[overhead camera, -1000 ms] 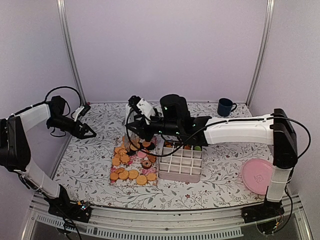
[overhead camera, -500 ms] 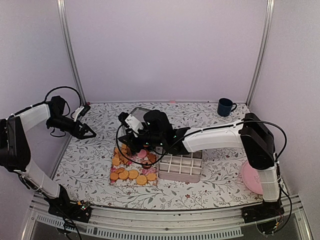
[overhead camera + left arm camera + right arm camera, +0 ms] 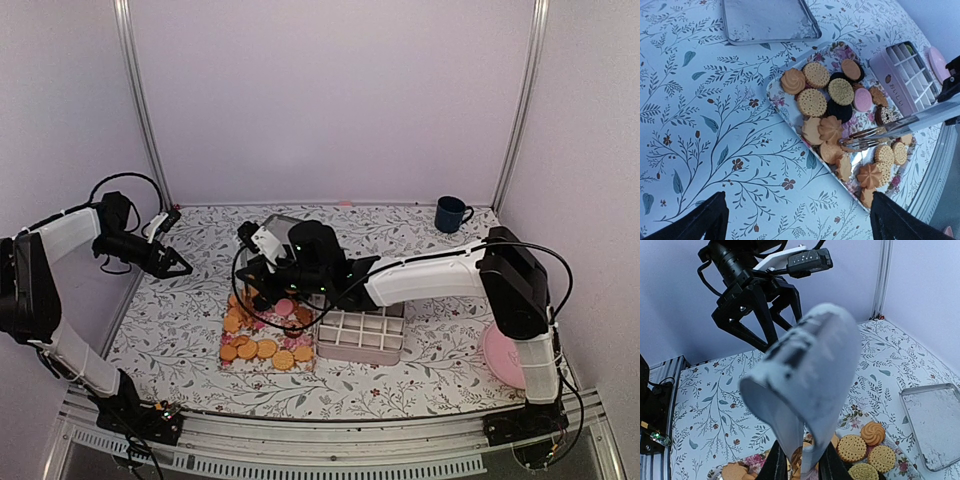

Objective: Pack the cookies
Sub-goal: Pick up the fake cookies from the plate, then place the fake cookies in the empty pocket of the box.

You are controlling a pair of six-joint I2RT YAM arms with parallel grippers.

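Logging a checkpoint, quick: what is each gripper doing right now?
Left gripper: open, holding nothing.
Right gripper: fingers closed on the long shiny metal tongs.

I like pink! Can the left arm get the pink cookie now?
Probably not easily. The open left gripper hangs off to the side, and tongs from the right arm reach over the tray near the pink cookie.
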